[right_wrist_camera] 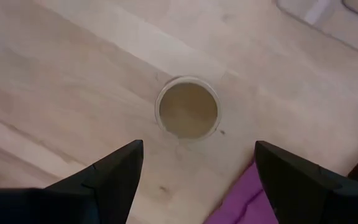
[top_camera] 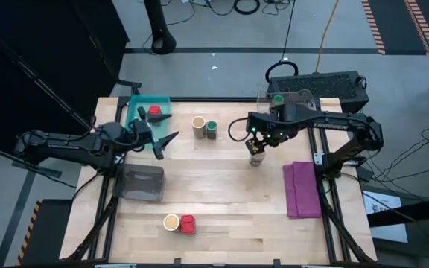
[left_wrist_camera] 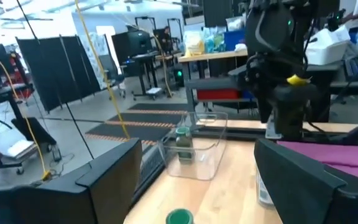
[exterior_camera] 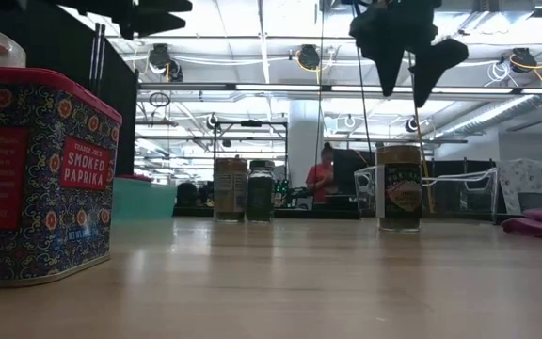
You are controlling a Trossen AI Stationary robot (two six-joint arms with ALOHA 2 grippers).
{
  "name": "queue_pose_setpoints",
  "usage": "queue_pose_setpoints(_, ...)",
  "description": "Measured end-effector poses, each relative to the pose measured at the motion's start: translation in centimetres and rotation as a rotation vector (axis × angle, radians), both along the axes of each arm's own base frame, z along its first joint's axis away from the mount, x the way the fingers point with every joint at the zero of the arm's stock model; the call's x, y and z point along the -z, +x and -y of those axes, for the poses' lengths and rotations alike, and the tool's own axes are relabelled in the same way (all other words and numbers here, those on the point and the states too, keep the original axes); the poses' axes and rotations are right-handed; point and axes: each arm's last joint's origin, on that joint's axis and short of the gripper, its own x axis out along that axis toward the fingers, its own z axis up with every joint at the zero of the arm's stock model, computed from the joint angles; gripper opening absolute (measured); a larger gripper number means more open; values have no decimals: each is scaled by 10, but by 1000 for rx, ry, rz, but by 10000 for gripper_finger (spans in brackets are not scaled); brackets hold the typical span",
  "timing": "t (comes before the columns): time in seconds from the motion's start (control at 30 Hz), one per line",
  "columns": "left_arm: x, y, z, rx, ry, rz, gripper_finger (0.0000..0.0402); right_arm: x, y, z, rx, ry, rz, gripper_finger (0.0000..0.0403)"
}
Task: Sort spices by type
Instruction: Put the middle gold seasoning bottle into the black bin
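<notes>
right gripper is hovering straight over a tan jar that stands upright around the middle of the table, a bit toward the right edge. fingers spread wide apart, nothing in them. in the wrist view you look down on the jar's cream top sitting between the two fingertips, not touching either. low view shows the same thing, gripper hanging above the jar with clear air between.

left gripper is up near the back left corner, next to the teal tray, also spread open and empty. a red blocky jar sits in that tray.

rest of the spices: another tan jar and a green-lid jar stand right beside each other toward the back edge, about mid-width. a second green-lid jar is inside a clear container at the back right. near the front edge there's a third tan jar touching or just about touching a red jar, the smoked paprika tin in the low view.

purple cloth lies along the right edge. a dark bin sits by the left edge.
</notes>
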Motion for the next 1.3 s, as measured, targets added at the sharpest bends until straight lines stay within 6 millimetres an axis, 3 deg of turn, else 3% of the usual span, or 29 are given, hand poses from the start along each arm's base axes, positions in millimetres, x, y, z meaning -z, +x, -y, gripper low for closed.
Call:
queue_pose_setpoints(0.27,-7,-1,0,-6,68,45,317,3,3,6,5,-23,27,293)
queue_pose_setpoints(0.57,-14,-2,0,-9,94,107,317,39,6,6,18,1,29,297)
queue_pose_setpoints(0.87,-15,-2,0,-11,115,109,317,52,6,6,86,36,33,326)
queue_pose_setpoints(1.3,-13,-2,0,-9,107,96,317,88,5,5,119,39,61,327)
